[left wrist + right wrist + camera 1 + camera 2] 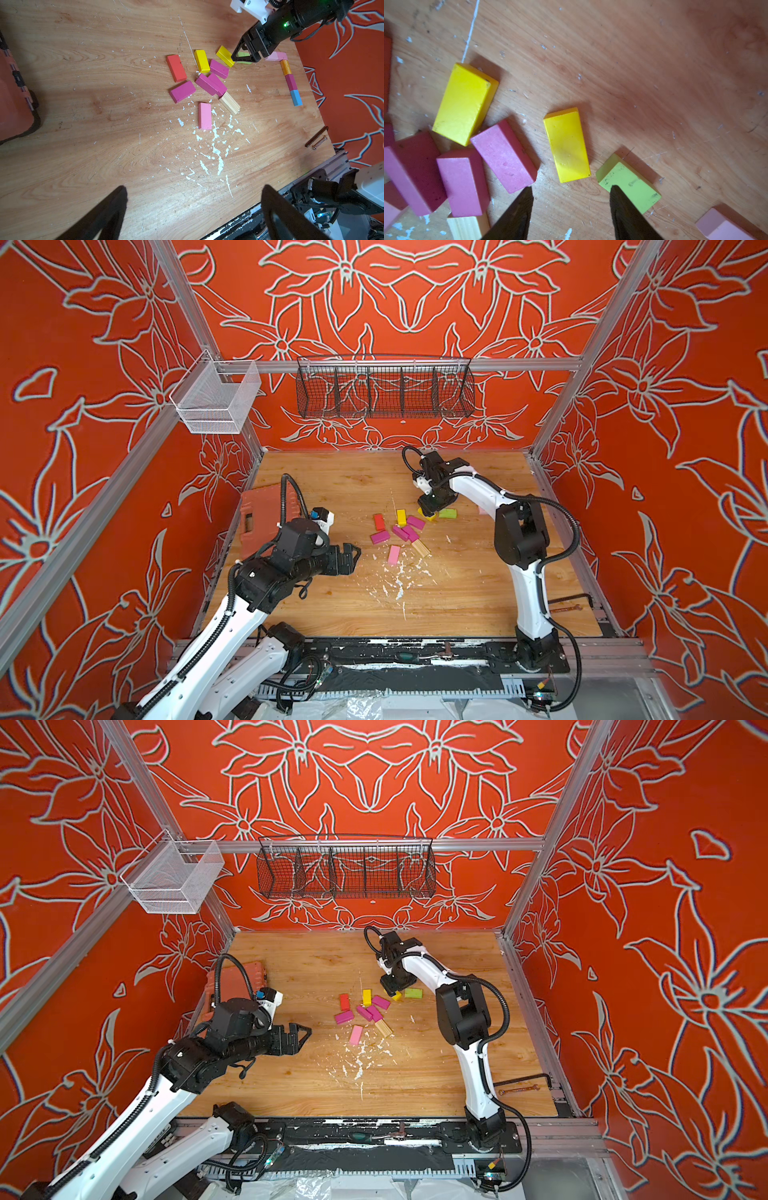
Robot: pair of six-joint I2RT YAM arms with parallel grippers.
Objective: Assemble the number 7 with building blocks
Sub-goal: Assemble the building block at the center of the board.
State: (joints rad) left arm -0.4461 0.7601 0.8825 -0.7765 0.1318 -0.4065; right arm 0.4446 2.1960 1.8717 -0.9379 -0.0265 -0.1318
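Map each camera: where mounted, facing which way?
Top views: high over the arm bases, looking down and back at the table; left arm and right arm show.
Left wrist: on the left arm, looking across the block pile; open left end effector shows.
Right wrist: on the right arm, facing steeply down; right end effector tips show.
Shared: both wrist views catch the green block and neighbouring yellow block.

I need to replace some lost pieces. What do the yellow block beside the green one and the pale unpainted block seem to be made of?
The yellow block beside the green block looks like wood under opaque, low-sheen paint: sharp edges and a small dark chip at one corner. The pale block looks like bare wood, probably unfinished: light colour, with lines running along its length.
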